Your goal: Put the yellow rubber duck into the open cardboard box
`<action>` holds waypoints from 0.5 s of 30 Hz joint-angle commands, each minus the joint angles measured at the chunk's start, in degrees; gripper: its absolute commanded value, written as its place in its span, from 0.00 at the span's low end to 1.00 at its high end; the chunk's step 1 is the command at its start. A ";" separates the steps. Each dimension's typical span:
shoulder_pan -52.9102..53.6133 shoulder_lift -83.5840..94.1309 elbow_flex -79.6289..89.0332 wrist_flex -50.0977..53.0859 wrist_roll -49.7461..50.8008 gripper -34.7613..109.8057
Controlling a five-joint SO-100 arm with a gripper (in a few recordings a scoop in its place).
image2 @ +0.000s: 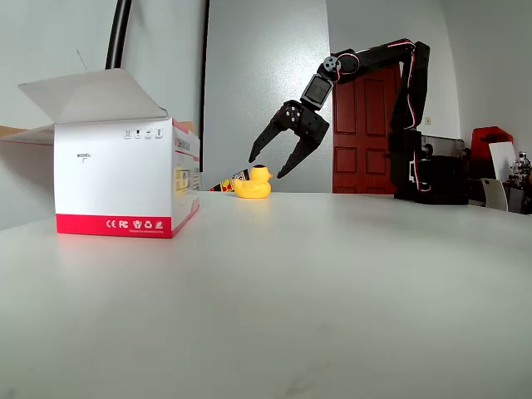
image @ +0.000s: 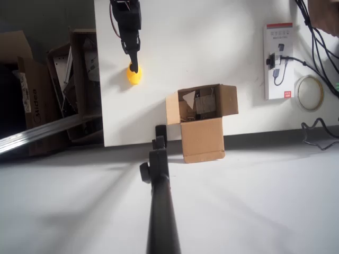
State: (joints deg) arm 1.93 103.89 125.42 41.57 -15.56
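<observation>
The yellow rubber duck (image: 134,75) sits on the white table (image: 212,32), left of and slightly beyond the open cardboard box (image: 202,113) in the overhead view. The box stands at the table's near edge with its flaps spread. My black gripper (image: 134,64) reaches down from the top of that view, its tip over the duck's far side. In the fixed view the gripper (image2: 266,168) is open, with its jaws spread just above and around the head of the duck (image2: 253,184), which rests on the table.
A white box with a red stripe (image: 279,61) lies at the table's right, with a tape roll (image: 310,93) and cables beside it. It stands at the left in the fixed view (image2: 125,179). A black pole (image: 159,206) crosses the foreground. Dark boxes (image: 32,100) sit off the table's left.
</observation>
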 commanded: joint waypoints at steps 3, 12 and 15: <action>0.62 -1.58 -3.25 -1.58 0.44 0.42; 0.62 -4.39 -5.27 -1.93 0.44 0.41; 0.44 -4.57 -5.45 -2.02 0.44 0.41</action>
State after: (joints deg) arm 2.37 99.40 122.43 40.34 -15.29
